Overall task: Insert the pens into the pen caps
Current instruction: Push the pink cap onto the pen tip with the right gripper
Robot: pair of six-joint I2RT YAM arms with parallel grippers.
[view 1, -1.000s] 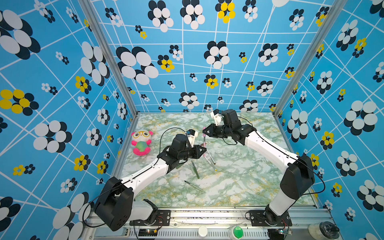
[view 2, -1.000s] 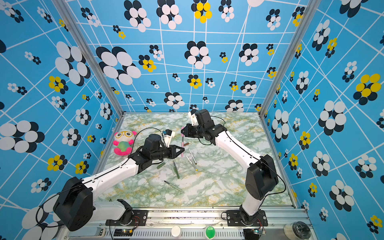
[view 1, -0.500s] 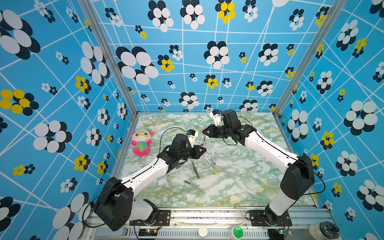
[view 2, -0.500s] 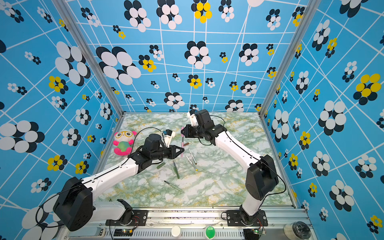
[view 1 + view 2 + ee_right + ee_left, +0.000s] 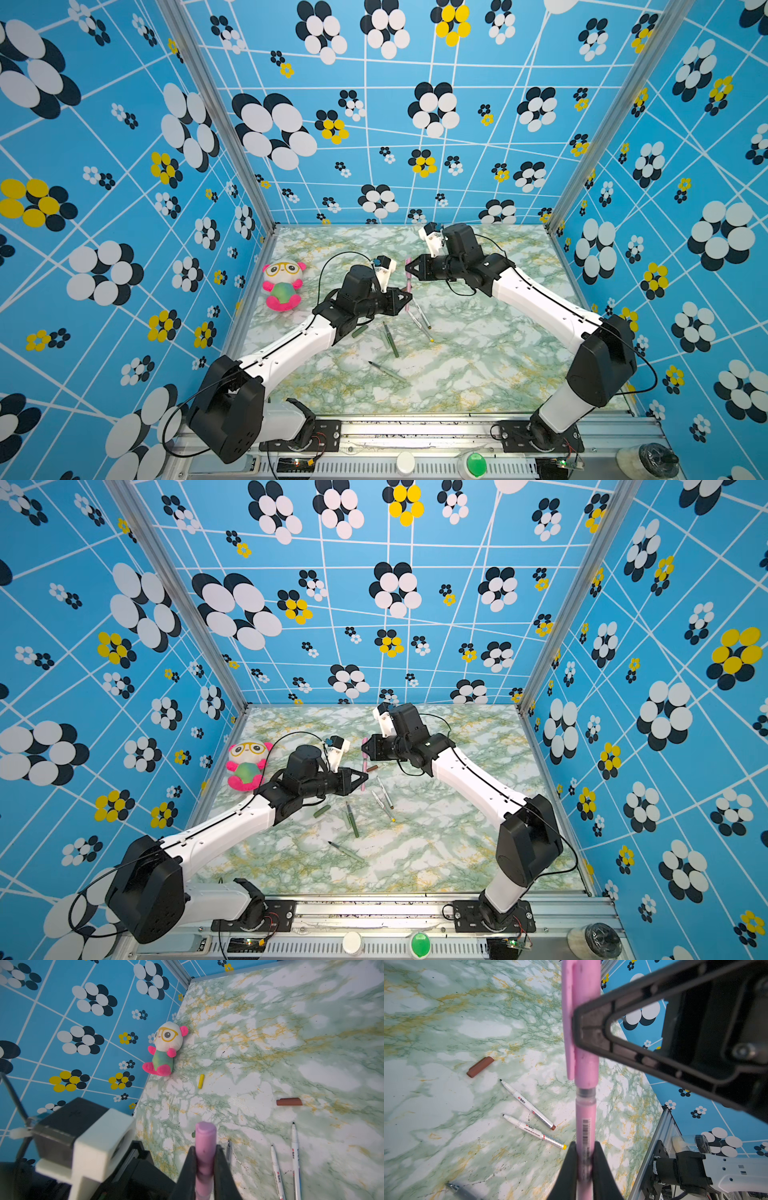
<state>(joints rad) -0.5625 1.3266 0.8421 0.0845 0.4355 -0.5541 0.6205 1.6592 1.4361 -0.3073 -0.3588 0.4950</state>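
One pen (image 5: 586,1122) — pink — sits partway inside the pink cap (image 5: 583,985)

The green-veined marble desk (image 5: 478,374) carries a plush toy (image 5: 283,284) at its left edge, a yellow cap (image 5: 201,1081), a brown cap (image 5: 480,1066), two white pens (image 5: 527,1104) side by side, a dark green cap (image 5: 360,331), a dark green pen (image 5: 391,345) and a paler pen (image 5: 388,372).

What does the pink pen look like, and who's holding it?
The pink pen is a thin, smooth plastic stick with a black barcode on its barrel. Its pink cap, with a clip down one side, sits over the tip end, but a clear collar shows between cap and barrel. The left gripper is shut on the barrel and the right gripper on the cap, holding it off the marbled table.
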